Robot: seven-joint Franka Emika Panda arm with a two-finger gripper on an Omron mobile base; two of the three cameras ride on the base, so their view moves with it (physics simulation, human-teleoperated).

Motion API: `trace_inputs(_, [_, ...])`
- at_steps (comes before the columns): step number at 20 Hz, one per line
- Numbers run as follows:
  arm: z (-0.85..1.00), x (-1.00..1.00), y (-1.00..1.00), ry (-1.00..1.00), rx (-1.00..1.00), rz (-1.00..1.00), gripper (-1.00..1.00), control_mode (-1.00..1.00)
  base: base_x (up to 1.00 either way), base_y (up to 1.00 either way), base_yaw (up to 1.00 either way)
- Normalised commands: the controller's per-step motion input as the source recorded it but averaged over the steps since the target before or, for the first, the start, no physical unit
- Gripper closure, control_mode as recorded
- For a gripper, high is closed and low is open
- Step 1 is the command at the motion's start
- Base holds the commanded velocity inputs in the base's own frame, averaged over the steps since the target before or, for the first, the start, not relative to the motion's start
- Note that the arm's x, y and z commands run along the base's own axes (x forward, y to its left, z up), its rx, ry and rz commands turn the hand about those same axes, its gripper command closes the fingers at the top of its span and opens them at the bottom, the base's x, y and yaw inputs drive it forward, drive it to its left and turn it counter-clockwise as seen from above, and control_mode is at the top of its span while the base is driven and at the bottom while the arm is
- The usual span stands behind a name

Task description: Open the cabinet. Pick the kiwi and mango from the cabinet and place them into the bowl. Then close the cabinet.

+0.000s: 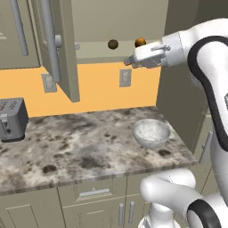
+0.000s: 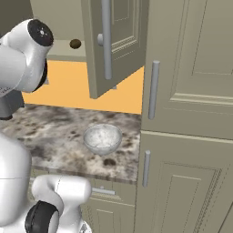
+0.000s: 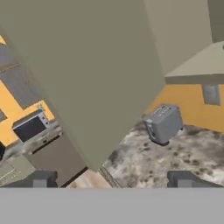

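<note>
The cabinet stands open; its left door is swung out towards me, and another open door hangs in the right base view. On the shelf lie the dark kiwi and, to its right, the orange mango. My gripper is held level in front of the shelf, near the mango, pointing left. It is open with nothing between its fingertips. The speckled bowl sits on the counter below. A door panel looms close in the hand view.
A grey toaster stands at the counter's left. A tall cabinet with bar handles walls off the right end of the granite counter. Wall outlets sit on the orange backsplash.
</note>
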Motion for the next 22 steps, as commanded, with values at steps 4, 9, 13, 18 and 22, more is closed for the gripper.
trace_inputs(4, [-0.47,0.00,-0.44,-0.23,-0.62,-0.24,-1.00,-1.00,0.00,0.00,0.00])
trace_inputs(9, [-0.14,0.51,-0.06,-0.10,-0.22,-0.19,-1.00,-1.00,0.00,0.00,0.00])
trace_inputs(13, [0.15,0.81,0.00,0.00,0.00,-0.17,-1.00,-1.00,0.00,0.00,0.00])
trace_inputs(18, [0.00,0.77,-0.22,0.00,0.00,-0.26,-1.00,-1.00,0.00,0.00,0.00])
trace_inputs(22, [0.00,0.81,-0.22,0.00,0.00,-0.26,-1.00,-1.00,0.00,0.00,0.00])
